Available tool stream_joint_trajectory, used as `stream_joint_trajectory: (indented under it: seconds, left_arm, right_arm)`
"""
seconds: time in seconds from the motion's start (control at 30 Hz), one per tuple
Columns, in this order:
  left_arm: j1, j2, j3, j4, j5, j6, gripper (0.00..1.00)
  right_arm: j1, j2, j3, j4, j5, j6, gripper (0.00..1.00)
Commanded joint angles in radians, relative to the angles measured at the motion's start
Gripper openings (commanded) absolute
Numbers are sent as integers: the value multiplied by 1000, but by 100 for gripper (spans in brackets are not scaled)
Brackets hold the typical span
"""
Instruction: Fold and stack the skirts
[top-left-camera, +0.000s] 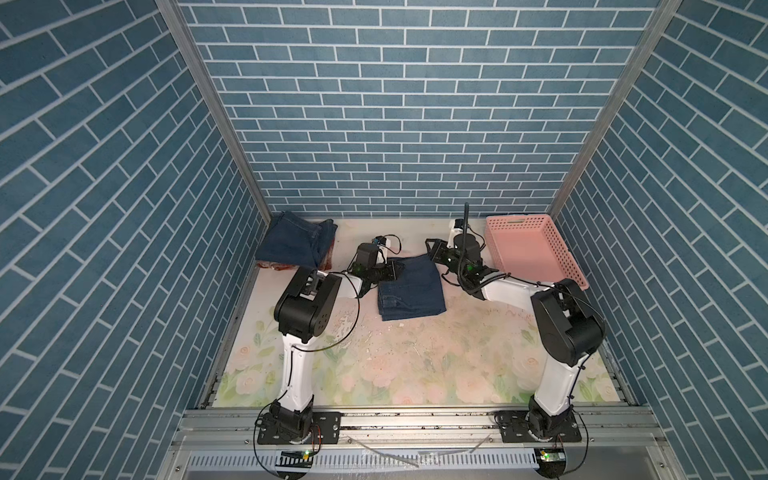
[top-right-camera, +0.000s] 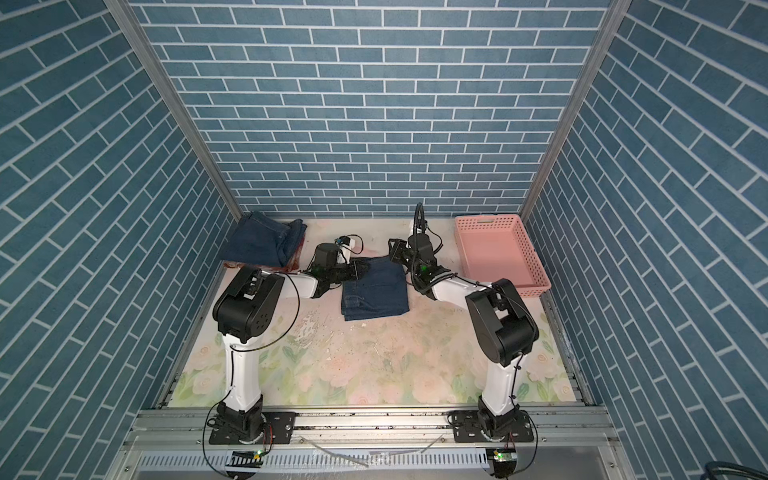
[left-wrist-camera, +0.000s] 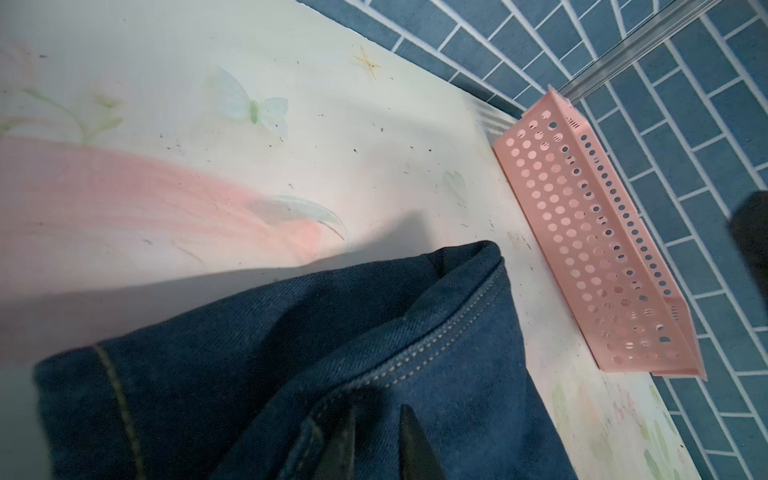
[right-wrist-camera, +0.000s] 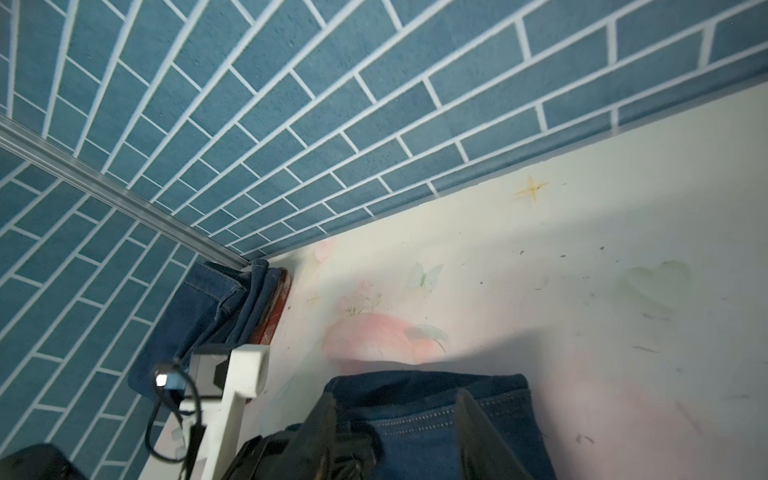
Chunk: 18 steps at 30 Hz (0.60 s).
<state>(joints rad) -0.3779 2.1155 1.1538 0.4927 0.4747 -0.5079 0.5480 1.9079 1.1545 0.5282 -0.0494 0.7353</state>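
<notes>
Left gripper (left-wrist-camera: 376, 405) appears to pinch the centre denim skirt (top-left-camera: 411, 291) at its far-left corner, right gripper (right-wrist-camera: 395, 395) gapes empty by the far-right corner, and the other denim skirt (top-left-camera: 291, 243) lies folded on the plaid skirt (top-left-camera: 272, 266), back left.

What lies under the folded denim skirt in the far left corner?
A rust-red plaid cloth shows along the edges of the denim skirt lying on it. Most of the cloth is covered, so its fold cannot be seen.
</notes>
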Motion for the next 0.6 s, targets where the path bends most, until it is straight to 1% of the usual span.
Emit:
stream_joint_trajectory:
  seconds: [0.0,0.1,0.23,0.3,0.33,0.37,0.47,0.5,0.57]
  left_arm:
    - [11,44,-37,-71,-17,-7,21]
    - [11,40,-39,-73,-14,-6,21]
    - [12,30,-45,-82,-12,1,21]
    - [12,22,-49,-85,-13,6,21]
    - [12,20,-51,-85,-14,6,21]
    - [12,20,-51,-88,-13,8,21]
    - [11,26,-53,-87,-12,6,20]
    - [12,29,-55,-84,-13,5,20]
    - [12,33,-61,-79,-14,2,20]
  right_arm:
    - [-10,112,88,61,-130,151,47]
    - [-15,205,138,125,-172,208,47]
    - [-23,278,139,144,-164,245,47]
    - [-29,278,110,135,-134,246,47]
    - [-35,310,98,131,-123,246,47]
    - [-41,310,83,123,-106,246,47]
    - [-58,297,48,59,-46,233,47]
    - [-63,296,44,42,-44,226,47]
    - [-71,292,48,-25,-2,212,47]
